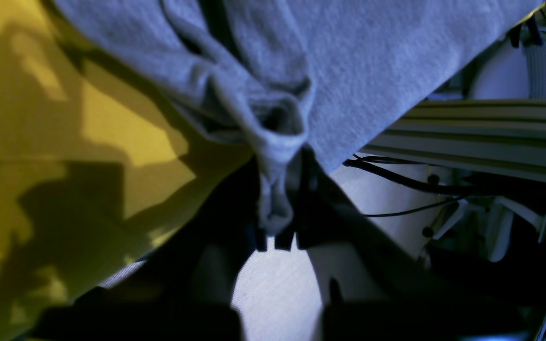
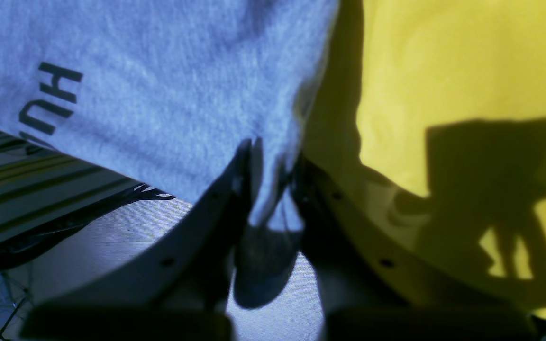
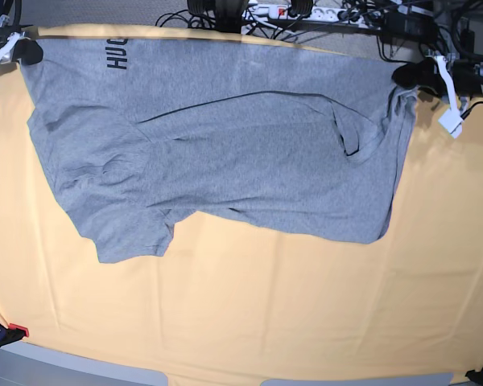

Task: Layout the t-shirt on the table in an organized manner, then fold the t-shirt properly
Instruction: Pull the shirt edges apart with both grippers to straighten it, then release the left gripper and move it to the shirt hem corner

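The grey t-shirt (image 3: 225, 153) is stretched along the far side of the table (image 3: 266, 314), rumpled, with one sleeve lying toward the front left. Black lettering (image 3: 117, 55) shows near its far left corner. My right gripper (image 3: 26, 53) holds that corner; in the right wrist view the gripper (image 2: 270, 189) is shut on a pinch of grey fabric (image 2: 159, 94). My left gripper (image 3: 408, 78) holds the far right corner. In the left wrist view the gripper (image 1: 280, 222) is shut on a bunched fold of the shirt (image 1: 349, 71), lifted off the yellow cloth (image 1: 112, 123).
Cables and a power strip (image 3: 306, 12) lie beyond the table's far edge. Metal rails (image 1: 481, 137) run below that edge. A clamp (image 3: 4, 331) sits at the near left corner. Bare yellow-orange cloth covers the front half of the table.
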